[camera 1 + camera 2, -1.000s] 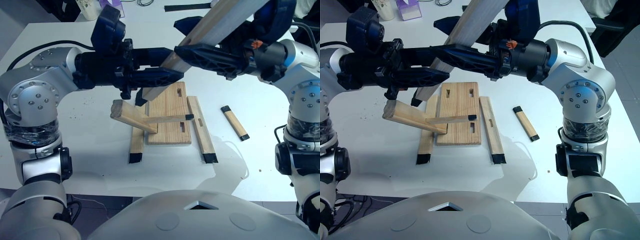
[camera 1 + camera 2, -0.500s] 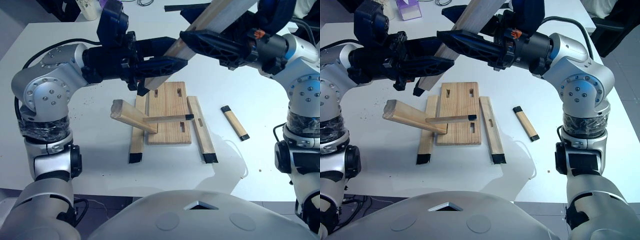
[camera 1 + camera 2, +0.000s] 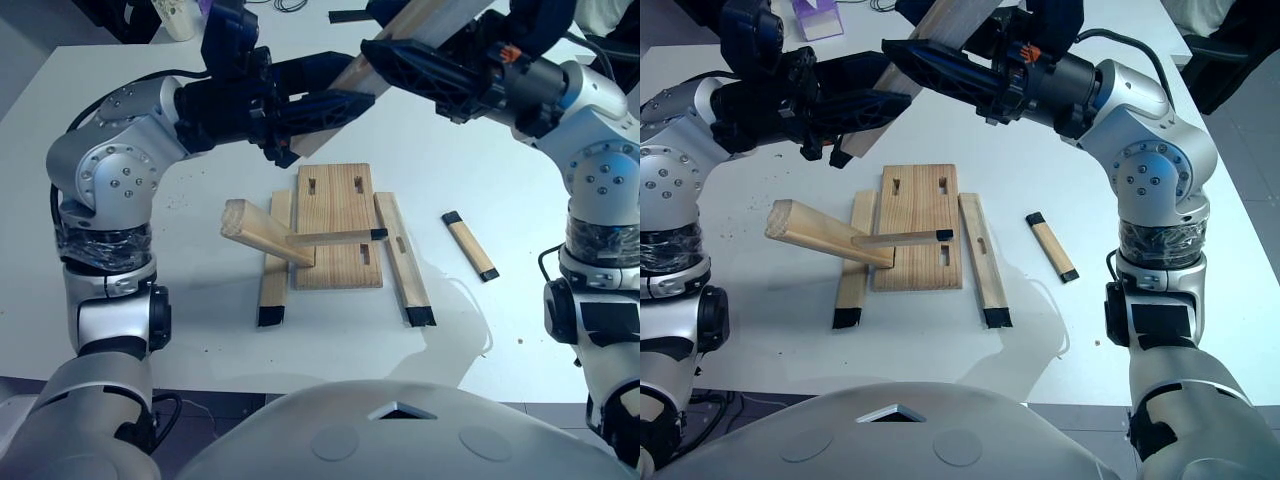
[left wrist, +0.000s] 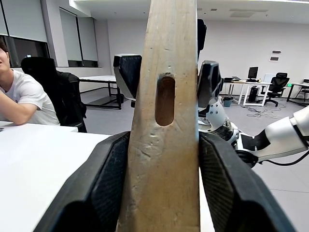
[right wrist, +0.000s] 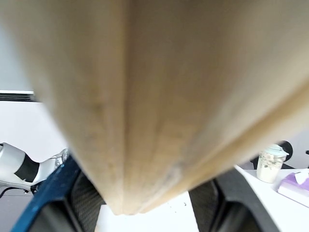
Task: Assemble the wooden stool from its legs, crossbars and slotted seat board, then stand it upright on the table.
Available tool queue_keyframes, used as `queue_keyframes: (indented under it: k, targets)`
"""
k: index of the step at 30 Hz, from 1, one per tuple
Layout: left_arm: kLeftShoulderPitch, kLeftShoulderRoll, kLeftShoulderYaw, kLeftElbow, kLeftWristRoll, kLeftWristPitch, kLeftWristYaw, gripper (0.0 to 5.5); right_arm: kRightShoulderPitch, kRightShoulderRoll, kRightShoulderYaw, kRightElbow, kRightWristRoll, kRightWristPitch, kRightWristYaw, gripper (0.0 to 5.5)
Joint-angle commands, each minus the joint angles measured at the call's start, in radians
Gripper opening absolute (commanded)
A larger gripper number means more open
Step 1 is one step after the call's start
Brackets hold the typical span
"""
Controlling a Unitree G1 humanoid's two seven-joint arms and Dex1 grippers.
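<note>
— Left tool (image 3: 362,84) first: how wide, and on what?

— Closed down to the width of a stool leg (image 4: 164,159) and gripping it. Pads (image 4: 108,188) flat against opposite narrow sides, just below an oval slot (image 4: 165,100) in the broad face.

— Right tool (image 3: 368,28)?

— Clenched on the same leg, farther up its length, one finger on either side of the wood. Tips close beside those of the left tool.

— Pose of the arms?

— Left: elbow lifted out to the side, forearm roughly level, reaching in toward the middle. Right: elbow high, forearm coming in from the opposite side, a little higher. Pointed at each other above the far end of the seat board (image 3: 335,205).

— And the leg itself?

— In the air, well off the tabletop (image 3: 180,290), and slanted. Lower end by the left tool, above the board's far-left corner; upper end rising away to the right.

— Down below?

— Slotted seat board lying flat at the centre. Second leg (image 3: 271,285) flat along its left edge, third leg (image 3: 403,262) along its right edge, both black-capped at the near end. Fourth leg (image 3: 258,230) tilted, one end raised to the left, the other down at the board's left edge, with a thin crossbar (image 3: 340,237) running from its side across the board. Short crossbar (image 3: 470,246) lying apart to the right.
</note>
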Motion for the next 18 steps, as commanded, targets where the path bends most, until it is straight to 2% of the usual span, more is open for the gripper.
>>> queue_keyframes:
  k: [1, 7, 11, 18]
  targets:
    - [-0.001, 0.058, 0.018, 0.101, 0.159, -0.006, 0.135, 2.51, 0.004, -0.032, -0.014, 0.008, -0.16, -0.047, -0.083, 2.21]
    - [0.029, 0.078, -0.002, 0.042, 0.161, -0.007, 0.054, 3.62, 0.017, -0.005, -0.031, -0.005, -0.185, -0.042, -0.098, 2.0]
    - [0.001, 0.06, -0.011, 0.141, 0.26, -0.059, 0.11, 4.26, 0.004, 0.023, -0.057, -0.001, -0.181, -0.05, -0.122, 2.0]
    - [0.021, 0.038, -0.023, 0.179, 0.347, -0.087, 0.141, 4.3, -0.085, 0.09, -0.138, 0.047, -0.171, -0.086, -0.195, 2.0]
